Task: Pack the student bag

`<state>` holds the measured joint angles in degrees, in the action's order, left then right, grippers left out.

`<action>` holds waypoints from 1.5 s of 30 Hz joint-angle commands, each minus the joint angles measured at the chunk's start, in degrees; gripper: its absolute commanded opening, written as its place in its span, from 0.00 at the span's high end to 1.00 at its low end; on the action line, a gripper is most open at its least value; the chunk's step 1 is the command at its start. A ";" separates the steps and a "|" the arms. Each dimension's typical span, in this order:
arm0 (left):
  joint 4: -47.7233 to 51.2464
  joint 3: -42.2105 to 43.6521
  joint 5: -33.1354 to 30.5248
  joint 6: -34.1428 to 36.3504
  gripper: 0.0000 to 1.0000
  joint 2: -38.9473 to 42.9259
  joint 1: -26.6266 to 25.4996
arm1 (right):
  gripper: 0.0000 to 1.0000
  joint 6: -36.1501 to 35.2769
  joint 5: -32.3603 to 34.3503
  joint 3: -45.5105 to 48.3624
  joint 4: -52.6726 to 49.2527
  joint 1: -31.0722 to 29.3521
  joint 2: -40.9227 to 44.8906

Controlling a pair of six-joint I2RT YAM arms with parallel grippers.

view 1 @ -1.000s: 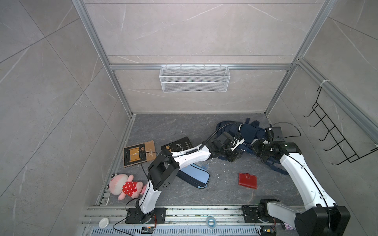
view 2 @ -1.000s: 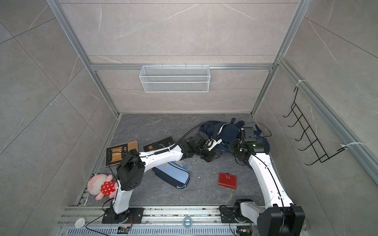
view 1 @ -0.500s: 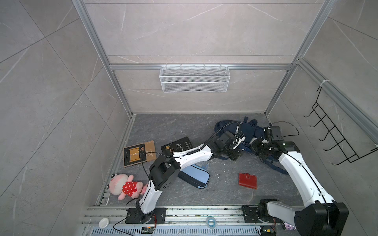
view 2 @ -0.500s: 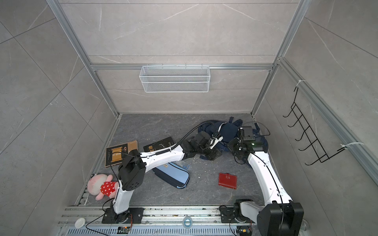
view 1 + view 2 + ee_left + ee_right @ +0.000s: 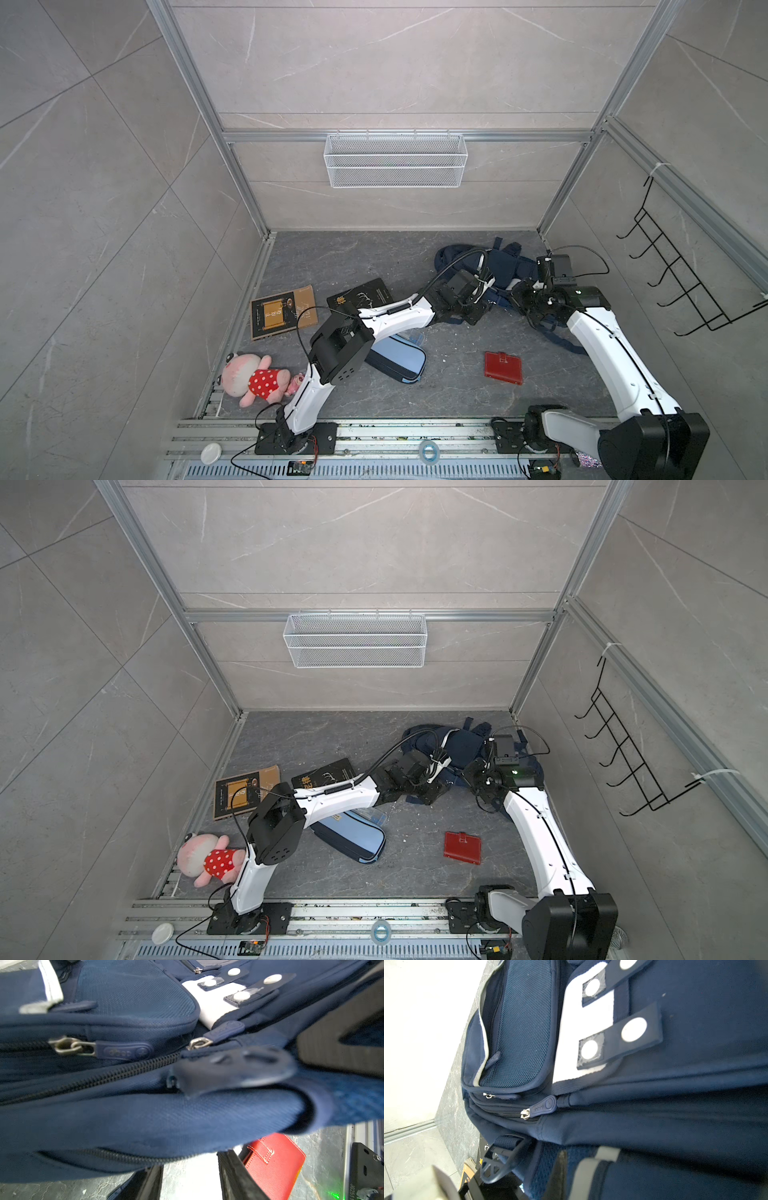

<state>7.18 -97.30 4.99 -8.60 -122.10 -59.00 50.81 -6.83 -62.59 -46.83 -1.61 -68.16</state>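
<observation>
The student bag [image 5: 505,266], a navy backpack, lies at the back right of the floor in both top views [image 5: 459,746]. Its zips, white patch and dotted tabs fill the right wrist view [image 5: 675,1105]. My right gripper [image 5: 574,1169] is shut on a padded blue part of the bag beside a black buckle [image 5: 500,1159]; from above it sits at the bag's right edge [image 5: 527,297]. My left gripper [image 5: 190,1159] stands open at the bag's front edge [image 5: 478,311]. Bare floor shows between its fingers [image 5: 232,1174], and the bag's fabric [image 5: 145,1122] hides their tips.
A red wallet [image 5: 503,368] lies on the floor just beyond the left gripper's fingers [image 5: 274,1165]. A light-blue pencil case [image 5: 401,359], a black book [image 5: 361,296], a brown book [image 5: 284,312] and a plush toy [image 5: 257,379] lie to the left. A wire basket [image 5: 395,160] and a hook rack [image 5: 681,286] hang on the walls.
The right gripper has barely moved, and the bag has shifted slightly. The left gripper has stayed at the bag's front edge.
</observation>
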 commanded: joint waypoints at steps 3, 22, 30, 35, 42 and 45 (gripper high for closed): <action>-2.66 -2.23 -0.47 -0.77 0.54 -0.69 -0.53 | 1.00 -1.58 -2.49 -2.69 1.74 -0.88 0.47; -2.81 -5.32 -0.03 -0.26 0.64 -2.50 -0.81 | 1.00 -1.58 -3.08 -2.19 2.27 -1.21 0.14; -2.39 -6.50 0.10 0.03 0.98 -3.21 -0.87 | 1.00 -1.59 -3.19 -2.52 2.25 -1.25 -0.24; -1.87 -5.11 0.10 -0.14 1.00 -1.81 -0.86 | 1.00 -2.14 -2.78 -2.66 2.93 -1.16 -0.38; 2.18 -1.44 2.71 -3.66 1.00 3.14 1.29 | 1.00 -4.45 0.73 -1.51 4.31 -1.03 -0.73; 4.85 -0.28 2.75 -5.02 1.00 5.02 3.04 | 1.00 -5.09 1.07 -0.49 5.28 -0.52 -0.63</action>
<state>8.82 -98.39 7.16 -11.14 -122.63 -58.37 48.38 -6.61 -62.67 -46.15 -2.24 -69.23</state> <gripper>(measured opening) 0.056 0.060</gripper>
